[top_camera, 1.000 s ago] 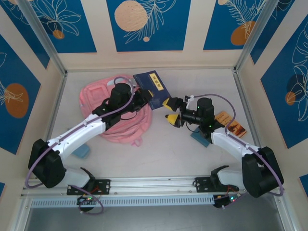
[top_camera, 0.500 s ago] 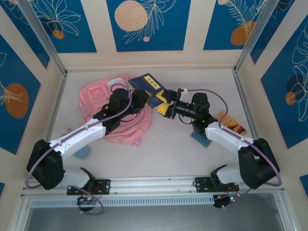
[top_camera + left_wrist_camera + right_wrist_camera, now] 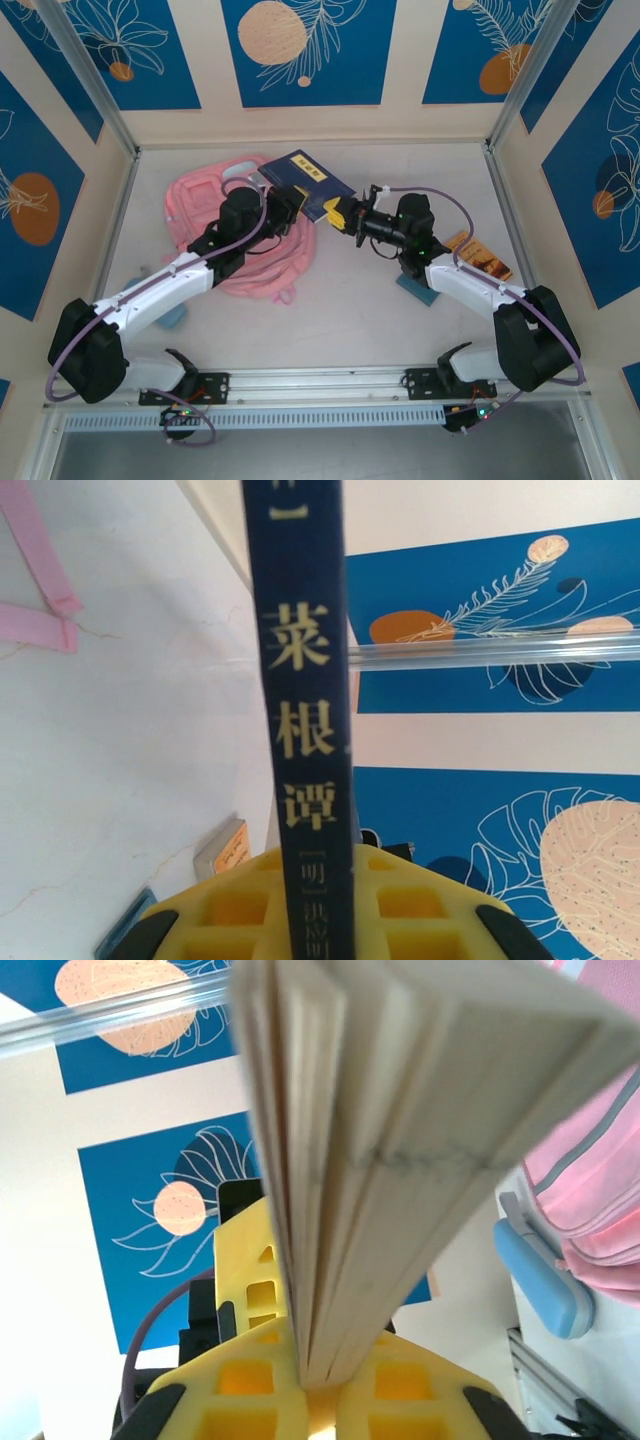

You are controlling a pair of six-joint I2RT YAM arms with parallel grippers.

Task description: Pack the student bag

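Our left gripper (image 3: 284,207) pinches the book (image 3: 312,178) at its spine, our right gripper (image 3: 340,213) its page edge. The bag (image 3: 198,200) lies just left, nearest our left gripper.

Item: student bag (image 3: 195,200) was soft pink cloth, matt, with white trim. The book (image 3: 305,680) had a matt dark blue cover with gilt lettering; its pages (image 3: 380,1110) were cream paper (edges slightly rough). Fingers (image 3: 235,910) of the left gripper (image 3: 315,910) were matt yellow plastic, waffle-recessed. The table (image 3: 130,760) looked pale, smooth, faintly veined. The rail (image 3: 300,382) was bare metal.
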